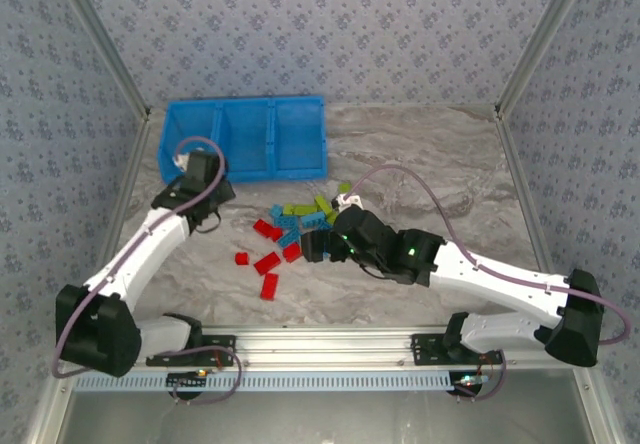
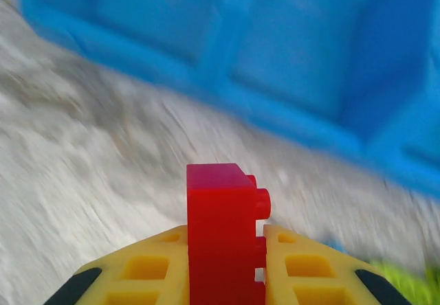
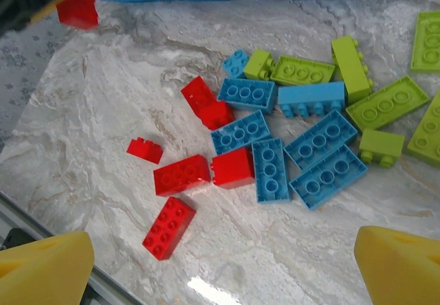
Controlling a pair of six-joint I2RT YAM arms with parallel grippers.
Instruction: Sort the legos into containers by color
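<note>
Pinching red brick (image 2: 221,209) in my left gripper (image 2: 225,267) beside bin tray (image 2: 295,58); narrow hold, may drop short. Right gripper (image 3: 223,267) spread wide, empty.

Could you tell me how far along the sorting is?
Barely begun: the bins look bare from above. In hand: the left gripper holds a red brick in its jaws near them; the right gripper hovers open over the rest. Left: red bricks, blue bricks and green bricks on the table.

Marbled table (image 1: 430,164): blue three-bin tray (image 1: 300,170) far left; red, blue, green bricks (image 3: 269,170) scattered mid-table.
</note>
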